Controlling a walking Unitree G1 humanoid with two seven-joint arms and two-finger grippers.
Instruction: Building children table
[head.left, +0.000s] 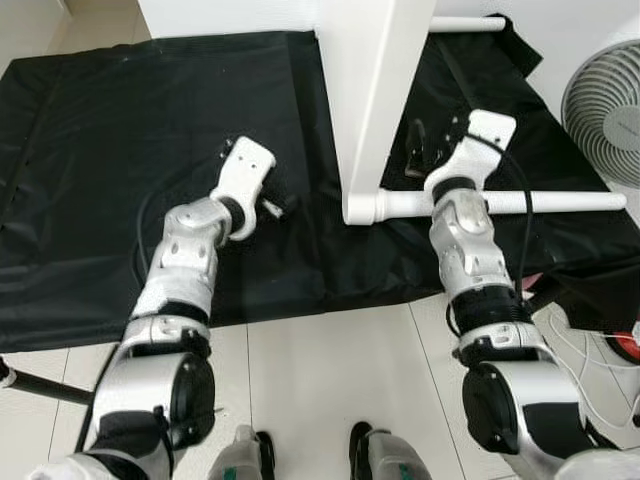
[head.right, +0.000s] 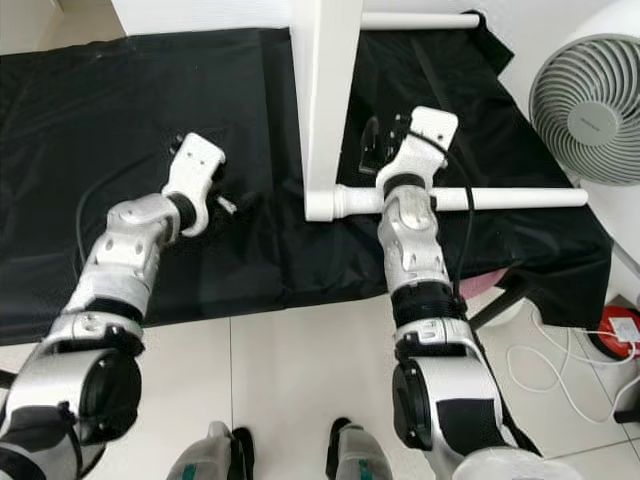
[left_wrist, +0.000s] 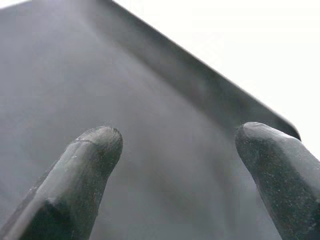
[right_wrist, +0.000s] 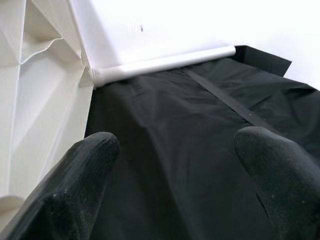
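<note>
a black sheet (head.left: 120, 180) covers a table, and on it the white tabletop (head.left: 375, 90) stands on its edge, with one white leg (head.left: 520, 202) already fitted at its lower corner and another white leg (head.left: 465, 23) at the far corner, both pointing to the robot's right. a fan (head.left: 608, 110) stands at the right side. the right tool (head.left: 425, 150) hovers just beside the panel, above the near leg, with its fingers spread wide and nothing between them. the left tool (head.left: 275, 205) hangs low over the sheet, to the left of the panel, also spread and empty. i judge the step is fitting or fixing the legs. the next move probably calls for bringing both tools to the upright panel, one on each side.
</note>
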